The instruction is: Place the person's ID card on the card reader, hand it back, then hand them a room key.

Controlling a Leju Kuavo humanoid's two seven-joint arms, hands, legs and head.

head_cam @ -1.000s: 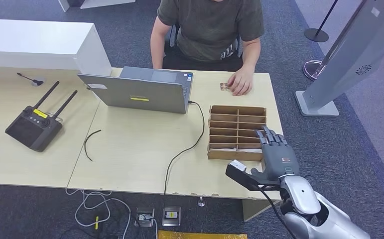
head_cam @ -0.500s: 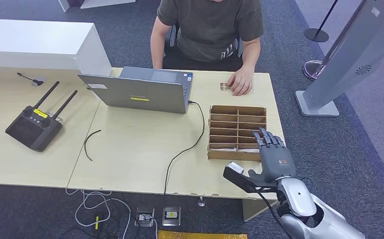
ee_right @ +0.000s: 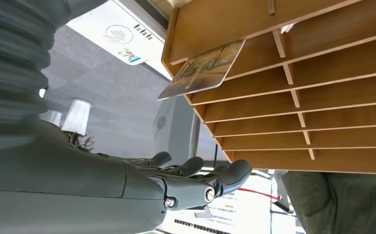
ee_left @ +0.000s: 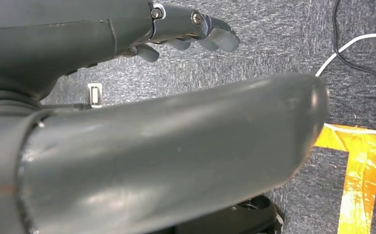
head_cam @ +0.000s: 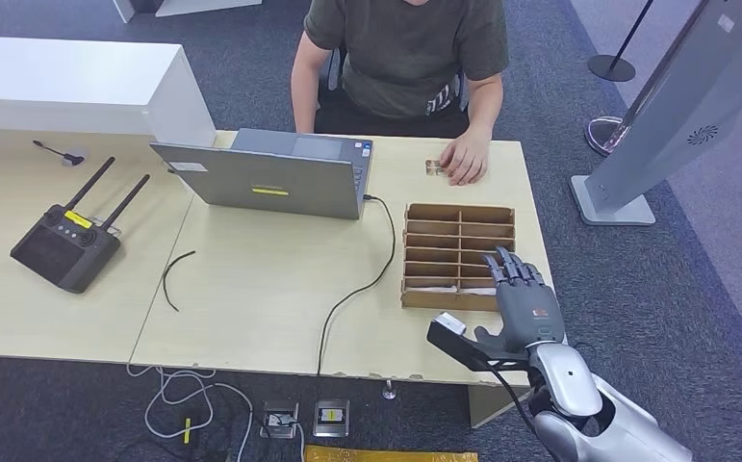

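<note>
Pale desk [head_cam: 251, 289] holds a slotted card rack [head_cam: 459, 252] where the right hand [head_cam: 525, 306], fingers apart, nears a thin, stiff, slippery room key [ee_right: 203, 68], best pinched by its protruding edge.

ID card [head_cam: 433, 167] flat under person's hand [head_cam: 465, 159]; room key [ee_right: 203, 68] jutting from wooden organizer [head_cam: 458, 255]

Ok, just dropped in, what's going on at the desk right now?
The right hand hovers open by the near right corner of the wooden slotted tray, holding nothing. A card sticks out of one tray slot. Across the desk, the seated person rests a hand on a small card. The left hand hangs over the floor.
</note>
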